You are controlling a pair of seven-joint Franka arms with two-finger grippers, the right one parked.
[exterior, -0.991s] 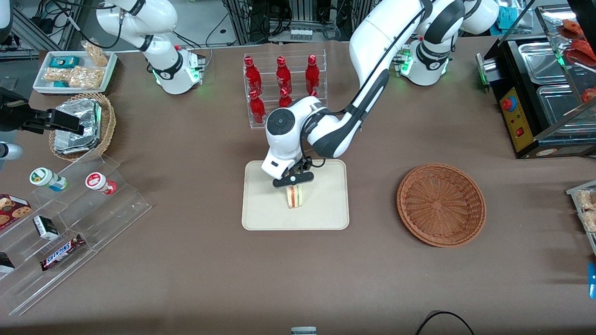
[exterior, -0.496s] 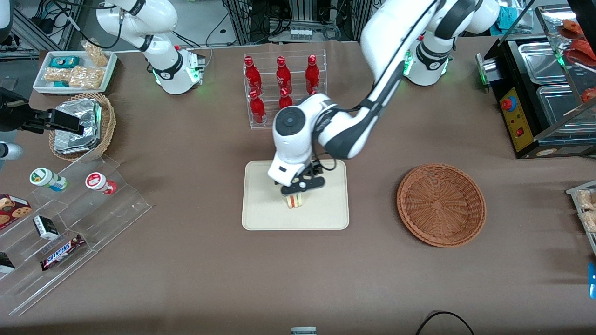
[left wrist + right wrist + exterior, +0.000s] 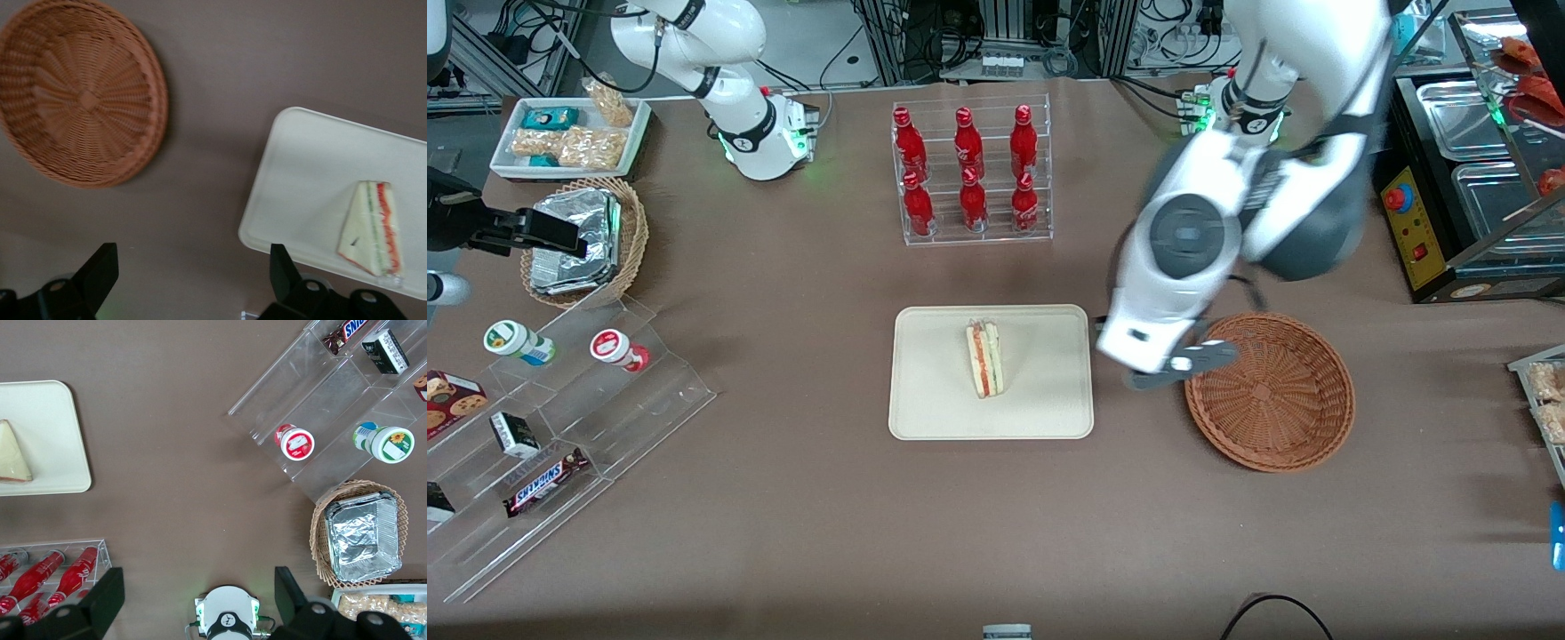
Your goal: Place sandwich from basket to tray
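The sandwich [image 3: 984,359] stands on its edge near the middle of the cream tray [image 3: 934,400], free of the gripper. It also shows in the left wrist view [image 3: 373,227] on the tray [image 3: 300,173], and in the right wrist view [image 3: 13,453]. The reddish-brown wicker basket [image 3: 1272,391] is empty and lies toward the working arm's end of the table; it also shows in the left wrist view [image 3: 80,100]. My left gripper [image 3: 1176,370] hangs raised above the table between the tray and the basket, over the basket's rim. Its fingers [image 3: 100,270] are wide open with nothing between them.
A clear rack of red bottles [image 3: 971,169] stands farther from the camera than the tray. A stepped acrylic shelf with snacks [image 3: 560,400], a tan basket of foil packets [image 3: 583,240] and a white snack dish [image 3: 569,133] lie toward the parked arm's end. A black appliance [image 3: 1467,178] stands at the working arm's end.
The gripper let go of the sandwich, rose off the tray and swung toward the basket. The sandwich stays on the tray.
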